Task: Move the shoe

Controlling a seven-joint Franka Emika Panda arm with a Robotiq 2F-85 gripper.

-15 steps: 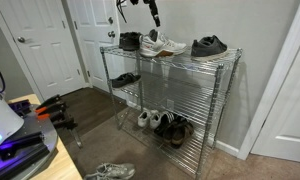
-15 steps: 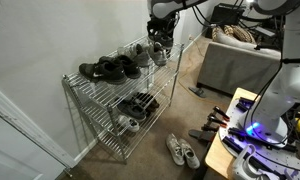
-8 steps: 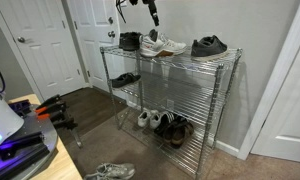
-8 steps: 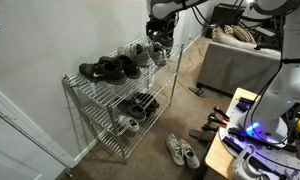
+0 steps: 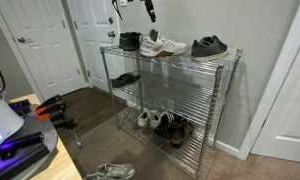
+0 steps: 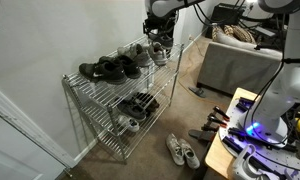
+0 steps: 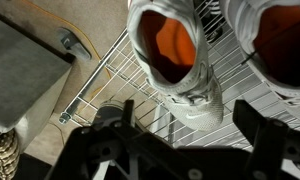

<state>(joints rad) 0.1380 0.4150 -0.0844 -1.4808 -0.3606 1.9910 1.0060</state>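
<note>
Your gripper [image 7: 185,150] hangs wide open, empty, above the shoe [image 7: 178,58]; one white twin [image 7: 275,40] sits beside it, two on the wire tabletop [image 7: 102,78].

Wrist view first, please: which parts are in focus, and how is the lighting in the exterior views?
Wrist view: the shoe and wire shelf are fairly sharp, the near fingers dark and blurred. In both exterior views: even, soft room light, no glare.
</note>
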